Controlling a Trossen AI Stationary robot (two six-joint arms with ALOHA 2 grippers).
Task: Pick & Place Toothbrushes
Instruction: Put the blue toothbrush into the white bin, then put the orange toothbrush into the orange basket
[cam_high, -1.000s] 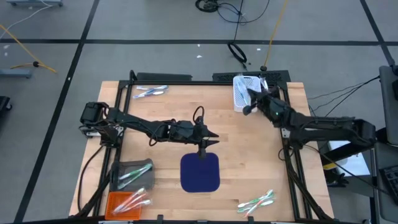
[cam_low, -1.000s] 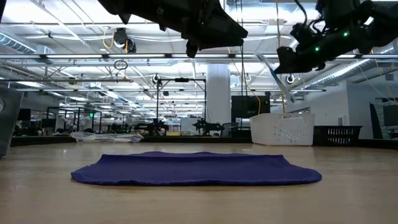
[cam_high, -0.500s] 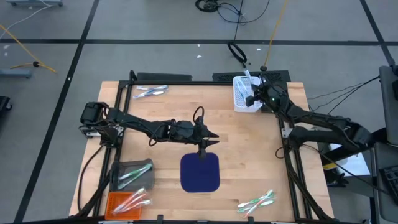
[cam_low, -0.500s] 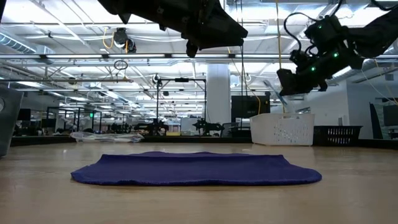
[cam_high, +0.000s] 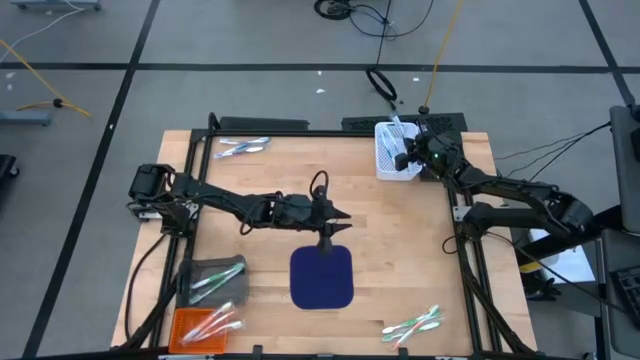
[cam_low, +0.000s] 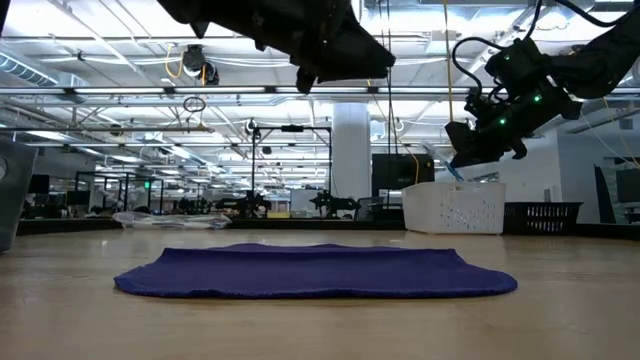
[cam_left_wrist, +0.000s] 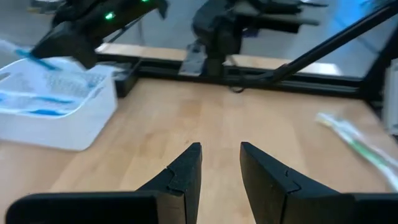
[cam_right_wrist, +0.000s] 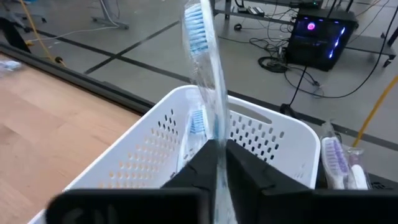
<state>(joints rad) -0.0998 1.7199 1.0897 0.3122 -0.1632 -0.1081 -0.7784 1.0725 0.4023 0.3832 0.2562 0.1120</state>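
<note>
My right gripper (cam_high: 405, 156) hangs over the white basket (cam_high: 396, 150) at the table's far right, shut on a clear toothbrush with blue bristles (cam_right_wrist: 199, 37). More toothbrushes lie in the basket (cam_left_wrist: 43, 99). Others lie loose at the far left (cam_high: 243, 147) and near right (cam_high: 415, 323), and in a grey tray (cam_high: 216, 278) and an orange tray (cam_high: 206, 324). My left gripper (cam_left_wrist: 219, 152) hovers open above the navy mat (cam_high: 322, 277) with nothing between its fingers. My right gripper pinches the toothbrush's handle (cam_right_wrist: 217, 142) between its two fingers. The fingers come nearly level from the table's right side. The bristle head (cam_right_wrist: 196, 30) sticks out beyond the fingertips. The toothbrush hangs lifted clear over the basket's opening (cam_right_wrist: 186, 143).
A purple-bristled brush (cam_right_wrist: 339, 160) lies just outside the basket's right side. Black frame bars (cam_high: 470, 280) run along the table's edges. Bare wood (cam_high: 400, 240) lies between the mat and the basket.
My right gripper has swung toward the table's far edge and sunk a little. It has turned so that it now points across the basket. The toothbrush has gone with it and now hangs above the basket.
</note>
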